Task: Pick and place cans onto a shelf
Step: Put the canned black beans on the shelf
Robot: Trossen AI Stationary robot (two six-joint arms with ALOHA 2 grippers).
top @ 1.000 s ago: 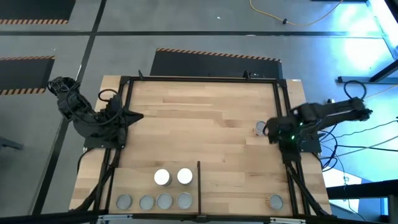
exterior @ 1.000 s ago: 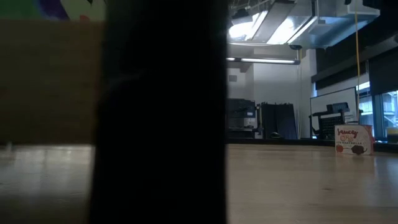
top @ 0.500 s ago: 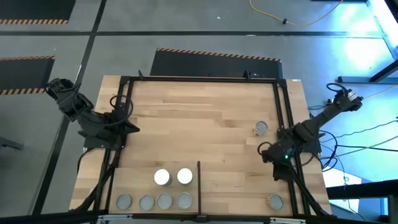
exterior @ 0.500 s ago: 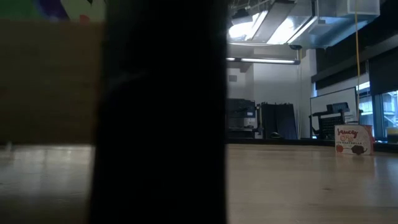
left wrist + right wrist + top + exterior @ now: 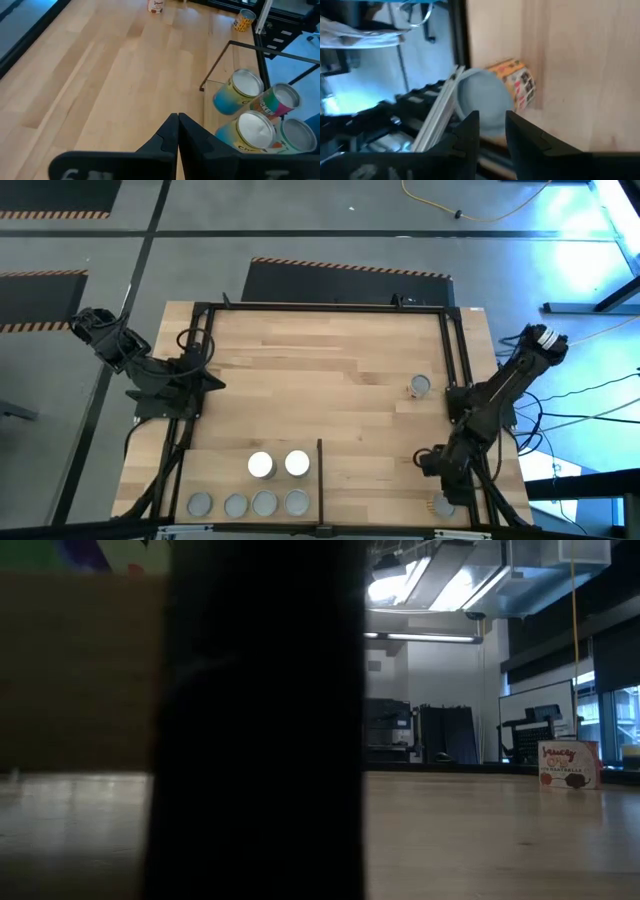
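The jaws of the right gripper [image 5: 492, 131] are a little apart and hold nothing. They hang just over a can [image 5: 496, 95] with a grey top and a yellow label, which stands by the black frame at the edge of the worktop. In the high view we see the right gripper [image 5: 428, 462] low on the right side of the frame, and that same can [image 5: 441, 504] peeks out just below it, in the lower right corner of the worktop [image 5: 330, 370].

The jaws of the left gripper [image 5: 178, 131] are pressed together with nothing between them. In the high view the left gripper [image 5: 212, 377] sits at the left edge of the worktop, well away from the cans.

One more can [image 5: 419, 386] stands alone on the right side of the frame, near the black rail. Two cans with white tops [image 5: 278, 464] stand side by side in the lower middle. Just below them, four cans with grey tops [image 5: 248, 503] stand in a row along the bottom edge. A thin black divider bar [image 5: 319, 475] stands just to the right of these cans.

In the low view a big dark shape [image 5: 265, 720] blocks most of the left half, so we cannot tell what it is. A small red and white can [image 5: 568, 764] stands at the right.
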